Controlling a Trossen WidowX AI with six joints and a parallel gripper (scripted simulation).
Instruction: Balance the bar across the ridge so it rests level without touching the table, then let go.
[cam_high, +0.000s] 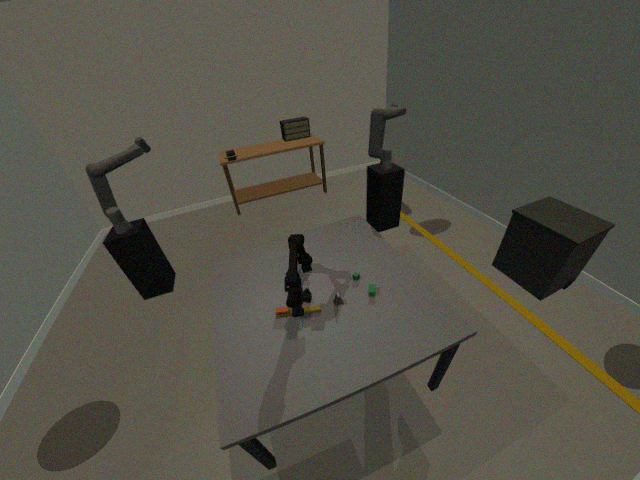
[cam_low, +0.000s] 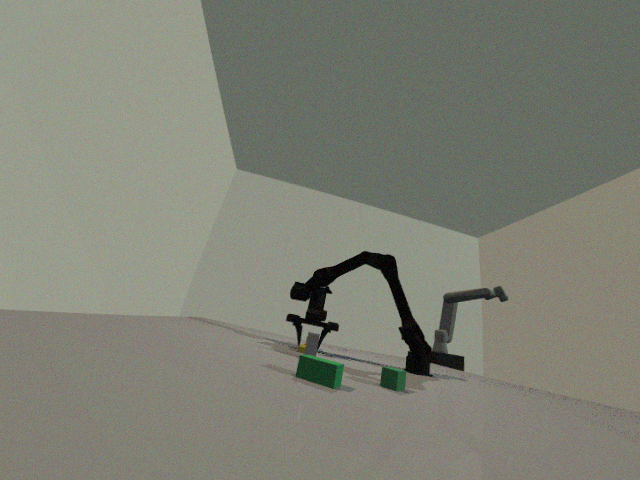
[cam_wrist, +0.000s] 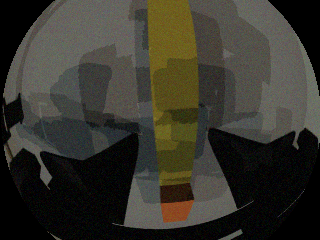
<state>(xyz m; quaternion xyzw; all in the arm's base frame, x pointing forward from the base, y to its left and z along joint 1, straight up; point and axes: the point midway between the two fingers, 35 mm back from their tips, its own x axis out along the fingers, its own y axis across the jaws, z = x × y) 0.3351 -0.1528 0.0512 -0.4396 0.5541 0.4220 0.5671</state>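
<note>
The bar (cam_high: 313, 309) (cam_low: 302, 348) (cam_wrist: 175, 85) is yellow with a dark band and an orange end, and lies flat on the table. The ridge (cam_high: 338, 299) (cam_low: 311, 343) is a small grey piece, standing on the table beyond the bar's yellow end, apart from it. My gripper (cam_high: 297, 312) (cam_low: 309, 347) (cam_wrist: 174, 135) is open and points down low over the bar. In the wrist view its fingers are on either side of the bar, with a gap at each side. The exact height of the fingertips over the table is hard to tell.
Two green blocks (cam_high: 372, 289) (cam_low: 318, 371) (cam_high: 356, 276) (cam_low: 392, 378) stand on the table (cam_high: 330, 356) past the ridge. My arm's base is behind the bar in the top view. Other arms on pedestals, a shelf and a dark cabinet stand off the table.
</note>
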